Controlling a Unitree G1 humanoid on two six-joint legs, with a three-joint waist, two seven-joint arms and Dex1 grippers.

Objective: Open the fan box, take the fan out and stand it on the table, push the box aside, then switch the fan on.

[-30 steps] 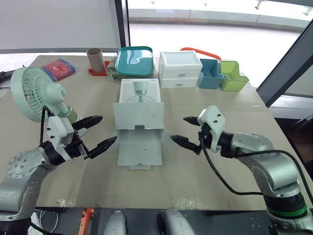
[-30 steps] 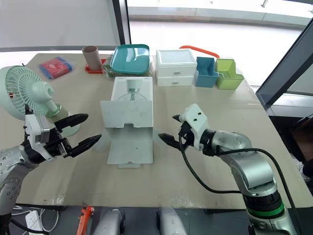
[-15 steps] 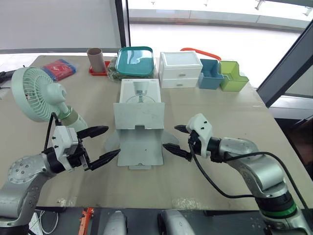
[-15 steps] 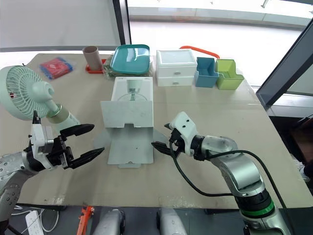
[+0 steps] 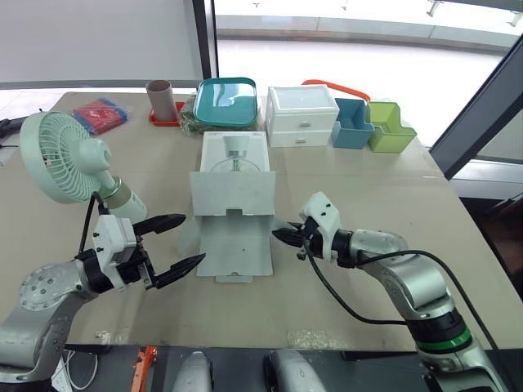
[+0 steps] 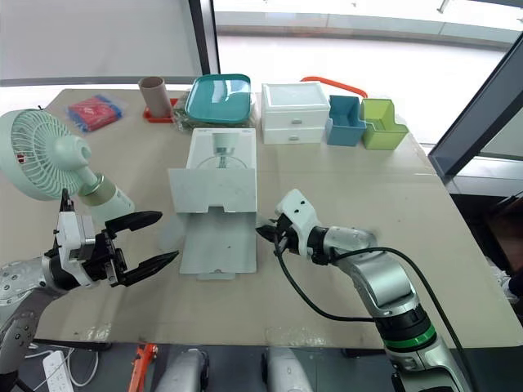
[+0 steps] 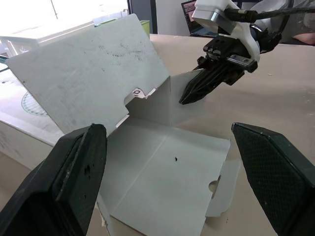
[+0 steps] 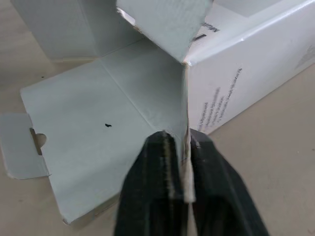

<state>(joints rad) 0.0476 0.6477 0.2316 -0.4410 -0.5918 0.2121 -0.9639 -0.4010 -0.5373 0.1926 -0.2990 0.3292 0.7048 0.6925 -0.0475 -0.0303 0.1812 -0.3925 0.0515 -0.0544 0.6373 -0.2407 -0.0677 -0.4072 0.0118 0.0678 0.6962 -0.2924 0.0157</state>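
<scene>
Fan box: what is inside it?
Nothing in the front part, which can be seen beneath the raised flap of the fan box. The fan stands outside, left of it. The right gripper pinches a side flap.

Box [image 5: 233,192]: I read white card, matt, inner faces scuffed with grey smudges. Fan [image 5: 61,157]: pale green plastic, smooth, soft sheen. Table [image 5: 368,188]: beige, matt, faintly speckled. On left gripper [image 5: 194,237], fingers [image 7: 81,172] black, matt, fine dotted texture. Tray [image 5: 225,102]: teal plastic, glossy. Drawers [image 5: 300,114]: white plastic, satin to my eye. Blue bin [image 5: 353,124], green bin [image 5: 390,129]: smooth plastic.
</scene>
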